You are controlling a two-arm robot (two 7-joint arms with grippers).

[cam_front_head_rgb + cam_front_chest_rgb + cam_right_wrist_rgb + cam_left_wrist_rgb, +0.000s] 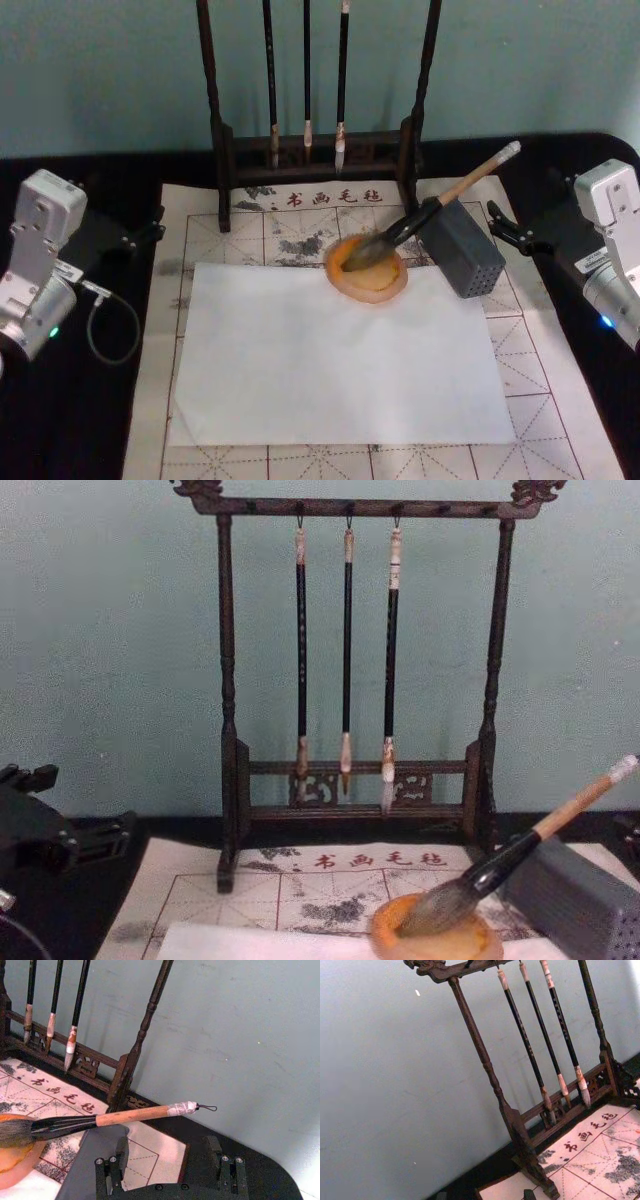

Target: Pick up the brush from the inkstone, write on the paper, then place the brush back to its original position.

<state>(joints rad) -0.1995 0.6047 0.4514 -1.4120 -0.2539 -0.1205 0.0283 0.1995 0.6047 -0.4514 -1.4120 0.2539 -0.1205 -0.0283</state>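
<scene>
The brush (420, 222) lies slanted, its bushy bristles in the round orange inkstone (385, 288) and its tan handle propped on a grey box (462, 250). The white paper (330, 370) lies flat in front of the inkstone. My right gripper (503, 228) hovers open at the right, just beyond the box, its fingers (122, 1157) below the brush (100, 1120) handle and apart from it. My left gripper (150, 228) rests open at the mat's left edge, far from the brush. The chest view shows the brush (500, 865) head resting in the inkstone (480, 945).
A dark wooden rack (320, 150) with three thin hanging brushes (347, 660) stands behind the inkstone against the teal wall. A gridded calligraphy mat (570, 400) lies under the paper on a black table. A grey cable (100, 330) loops beside the left arm.
</scene>
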